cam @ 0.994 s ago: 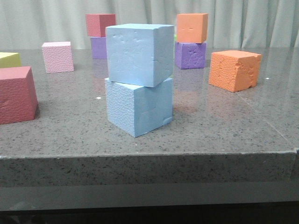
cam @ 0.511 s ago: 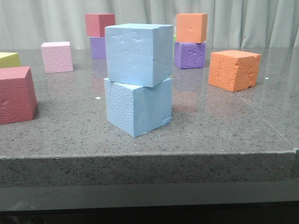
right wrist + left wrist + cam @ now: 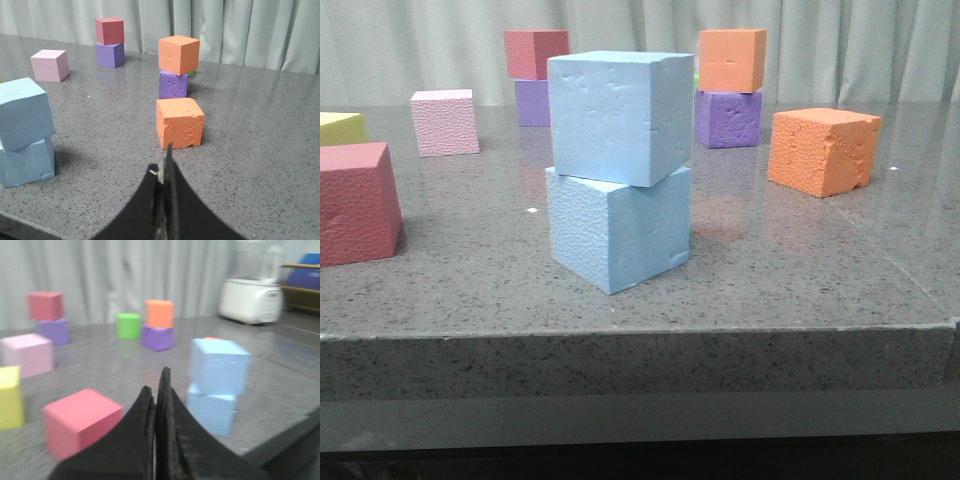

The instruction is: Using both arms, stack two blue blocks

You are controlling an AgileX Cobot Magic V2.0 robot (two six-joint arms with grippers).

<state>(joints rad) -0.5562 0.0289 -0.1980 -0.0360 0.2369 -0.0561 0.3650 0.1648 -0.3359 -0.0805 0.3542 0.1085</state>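
Two sky-blue foam cubes stand stacked near the table's front edge. The upper blue block (image 3: 618,117) rests on the lower blue block (image 3: 617,235), turned slightly against it. The stack also shows in the left wrist view (image 3: 218,366) and in the right wrist view (image 3: 25,114). My left gripper (image 3: 157,390) is shut and empty, back from the stack and to its left. My right gripper (image 3: 164,167) is shut and empty, back from the stack and to its right. Neither gripper shows in the front view.
A dark red cube (image 3: 355,202) sits front left, a pink cube (image 3: 445,122) and a yellow cube (image 3: 338,127) behind it. An orange cube (image 3: 822,150) sits right. Red-on-purple (image 3: 533,75) and orange-on-purple (image 3: 729,88) stacks stand at the back. A green cube (image 3: 128,325) shows too.
The front view shifts a few pixels back and forth. The blue stack stands as before.
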